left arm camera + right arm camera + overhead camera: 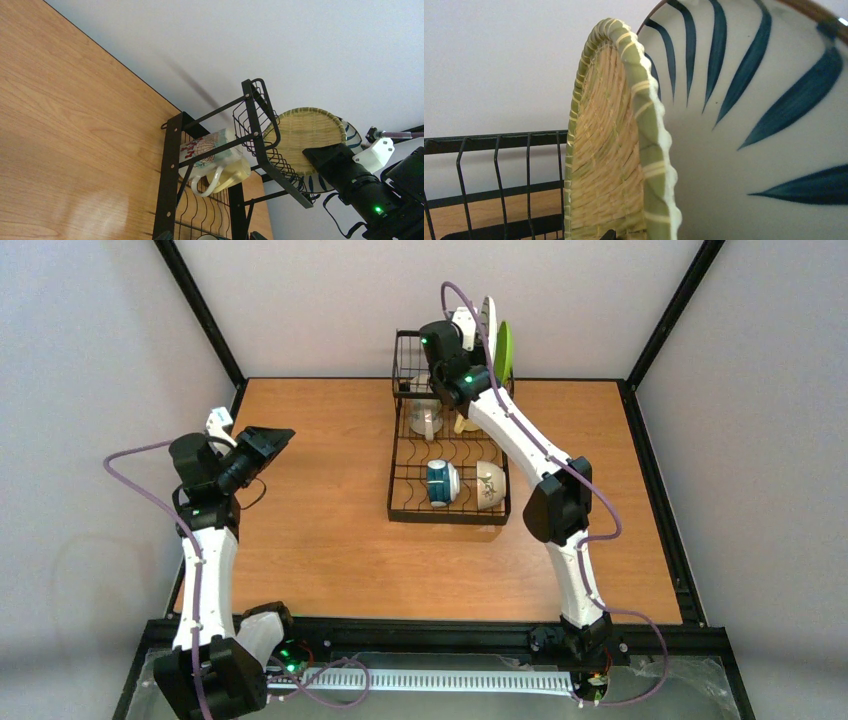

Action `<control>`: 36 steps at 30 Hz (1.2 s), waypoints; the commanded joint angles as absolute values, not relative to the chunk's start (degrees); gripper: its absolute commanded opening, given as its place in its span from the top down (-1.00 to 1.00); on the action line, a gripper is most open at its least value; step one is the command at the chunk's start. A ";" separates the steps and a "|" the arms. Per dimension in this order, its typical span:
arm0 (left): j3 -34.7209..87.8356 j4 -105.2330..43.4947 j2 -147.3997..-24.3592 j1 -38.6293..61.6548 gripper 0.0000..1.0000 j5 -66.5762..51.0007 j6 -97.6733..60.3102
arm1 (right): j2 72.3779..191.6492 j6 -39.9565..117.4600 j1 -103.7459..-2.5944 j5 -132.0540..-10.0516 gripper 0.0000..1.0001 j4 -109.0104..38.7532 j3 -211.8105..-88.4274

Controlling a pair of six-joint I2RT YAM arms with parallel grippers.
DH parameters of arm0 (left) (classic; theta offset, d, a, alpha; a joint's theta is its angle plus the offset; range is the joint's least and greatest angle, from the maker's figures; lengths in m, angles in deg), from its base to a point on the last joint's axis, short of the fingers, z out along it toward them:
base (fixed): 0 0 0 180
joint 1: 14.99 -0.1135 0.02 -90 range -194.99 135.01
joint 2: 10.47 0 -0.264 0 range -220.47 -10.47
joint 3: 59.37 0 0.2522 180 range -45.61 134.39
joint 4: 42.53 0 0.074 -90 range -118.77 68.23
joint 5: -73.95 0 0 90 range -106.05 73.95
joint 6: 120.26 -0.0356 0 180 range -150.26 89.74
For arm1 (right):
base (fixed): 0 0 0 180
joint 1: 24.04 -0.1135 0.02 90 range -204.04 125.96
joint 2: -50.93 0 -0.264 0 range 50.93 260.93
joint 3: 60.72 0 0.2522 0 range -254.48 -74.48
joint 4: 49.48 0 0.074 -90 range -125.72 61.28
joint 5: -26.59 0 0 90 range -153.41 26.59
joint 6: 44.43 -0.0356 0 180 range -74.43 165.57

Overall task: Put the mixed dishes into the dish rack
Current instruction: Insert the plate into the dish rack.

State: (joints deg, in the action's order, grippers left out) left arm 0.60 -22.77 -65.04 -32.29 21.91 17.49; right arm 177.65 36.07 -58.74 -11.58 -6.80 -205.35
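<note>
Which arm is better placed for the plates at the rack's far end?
Right: the right end effector is at the woven plate; the left end effector hangs far from the rack.

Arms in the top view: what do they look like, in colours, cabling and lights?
Both arms are built alike: white tube-like links between chunky black joint housings. The left arm and right arm each carry a loose purple cable along their length. Small green lights glow on the black housings. The left gripper is black and wedge-shaped, with a white piece beside its wrist.
</note>
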 commanded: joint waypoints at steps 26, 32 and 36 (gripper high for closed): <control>0.69 -23.07 -64.79 -31.95 -0.75 21.92 16.58 | 172.96 39.87 -60.43 -13.22 -0.26 -11.44 -203.06; 1.11 -23.04 -64.88 -31.95 -0.76 22.01 16.67 | 172.42 40.21 -60.49 -13.12 -0.26 -11.59 -202.97; 1.38 -23.05 -65.04 -31.95 -0.76 22.10 16.84 | 172.21 40.68 -60.51 -13.22 -0.27 -11.94 -203.14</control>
State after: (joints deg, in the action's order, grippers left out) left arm 0.12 -22.79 -65.04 -32.29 21.84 17.49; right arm 174.17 40.18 -60.07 -13.26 -11.06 -203.52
